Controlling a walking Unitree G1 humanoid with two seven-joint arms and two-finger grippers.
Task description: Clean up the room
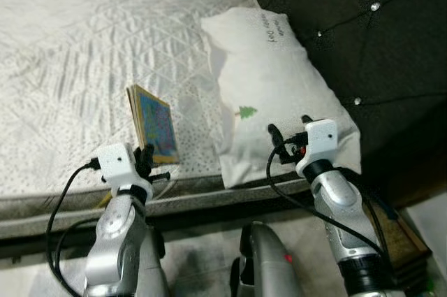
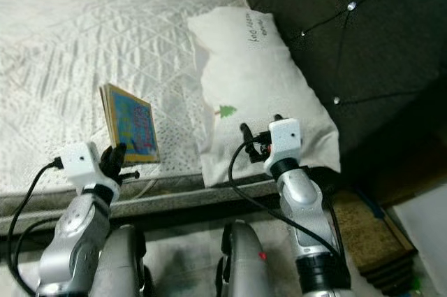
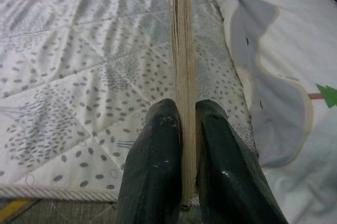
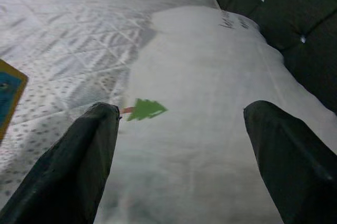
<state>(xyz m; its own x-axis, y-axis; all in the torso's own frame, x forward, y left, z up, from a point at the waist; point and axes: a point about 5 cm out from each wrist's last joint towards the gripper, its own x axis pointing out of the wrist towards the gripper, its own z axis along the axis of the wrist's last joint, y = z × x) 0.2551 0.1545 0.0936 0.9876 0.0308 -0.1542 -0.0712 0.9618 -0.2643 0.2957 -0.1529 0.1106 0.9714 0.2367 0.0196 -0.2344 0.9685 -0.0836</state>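
Left gripper (image 3: 181, 155) sat closest to the lens, fingers (image 3: 152, 166) clamped on the near edge of a thin book (image 1: 152, 124), which stood on edge at the near side of the mattress (image 1: 84, 66). Wrist view showed the page block running straight up between the pads, so the grip looked centred on the thickness.

Right gripper (image 4: 179, 145) hovered over the low end of the white pillow (image 1: 279, 94), fingers spread wide, nothing between them. Can't tell if the tips touched fabric.

Step in hand, my read: the book was being picked off the bed. Next move probably called for a clean lift, kept vertical so the book didn't pivot in the pinch, then carrying it off somewhere; no drop spot was visible.

Around: the pillow lay just beside the book, against the dark tufted headboard (image 1: 363, 38). A wooden piece (image 1: 394, 237) sat low by the bed's right corner. Risk: swinging the book right would hit the pillow; the cable (image 1: 59, 206) looped by the left arm could snag.
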